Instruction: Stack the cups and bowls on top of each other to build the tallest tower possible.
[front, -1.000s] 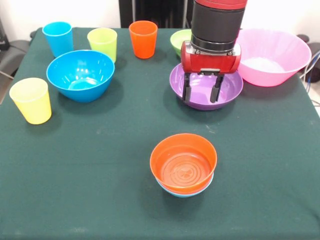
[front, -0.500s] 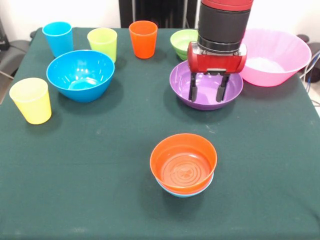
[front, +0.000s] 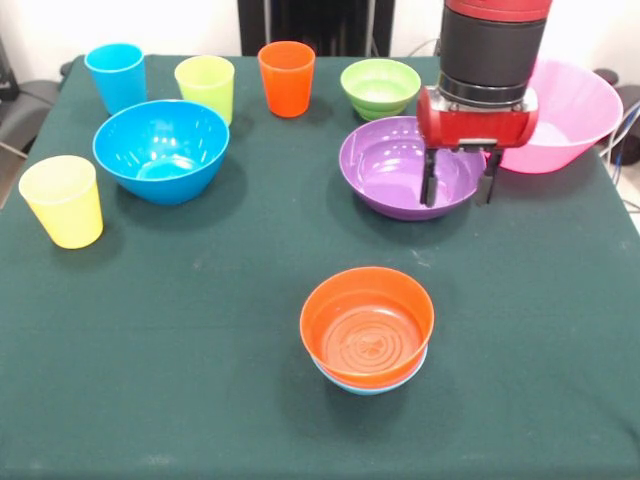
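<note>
The tower (front: 367, 331) near the table's front middle is an orange bowl nested in a light-blue bowl. My gripper (front: 458, 180) hangs open over the right rim of the purple bowl (front: 395, 166), one finger inside it and one outside, holding nothing. The large pink bowl (front: 565, 110) lies behind the arm on the right. A small green bowl (front: 380, 88) stands behind the purple one. The deep blue bowl (front: 161, 150) is at the left. The blue cup (front: 116, 77), lime green cup (front: 205, 88) and orange cup (front: 286, 78) line the far edge; the yellow cup (front: 63, 200) stands far left.
The dark green tablecloth (front: 200, 350) covers the table, with open cloth around the tower and along the front. The table's right edge runs close beside the pink bowl.
My gripper has moved to the right, from over the purple bowl's middle to its right rim, uncovering the green bowl. It stayed open. Nothing else moved.
</note>
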